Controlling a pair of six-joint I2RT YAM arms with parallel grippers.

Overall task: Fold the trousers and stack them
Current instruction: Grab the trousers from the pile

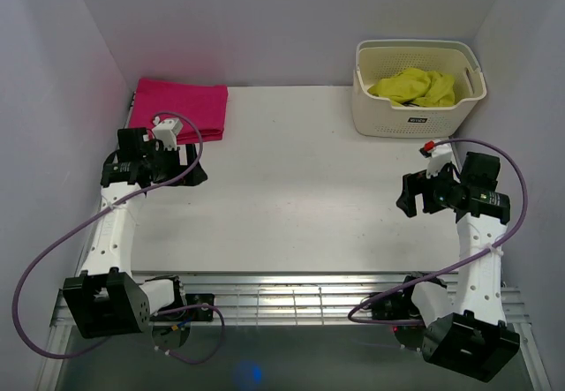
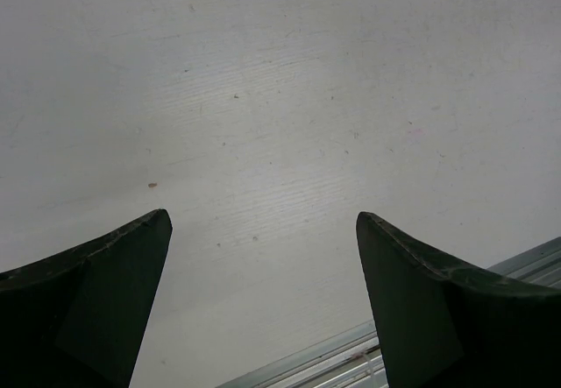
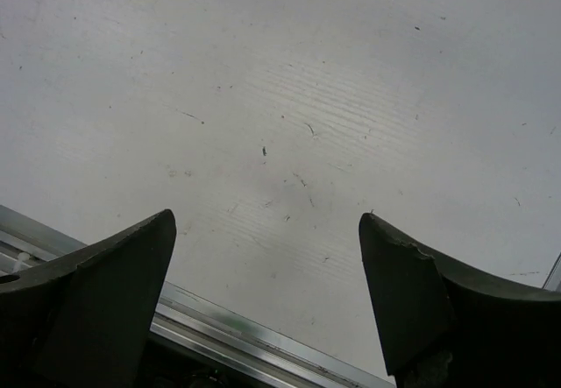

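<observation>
The yellow-green trousers [image 1: 413, 87] lie bunched up inside a cream perforated basket [image 1: 415, 117] at the back right of the table. My left gripper [image 1: 196, 176] hovers over the left side of the table, open, with nothing between its fingers [image 2: 114, 274]. My right gripper [image 1: 407, 199] hangs over the right side, below the basket, also open and holding nothing; its fingers [image 3: 412, 292] frame bare white tabletop. Neither wrist view shows the trousers.
A folded magenta-pink cloth [image 1: 181, 107] lies at the back left, just behind my left arm. The white table [image 1: 300, 188] ends in a metal rail [image 1: 300, 294] at its near edge. Pale walls close in the left, right and back.
</observation>
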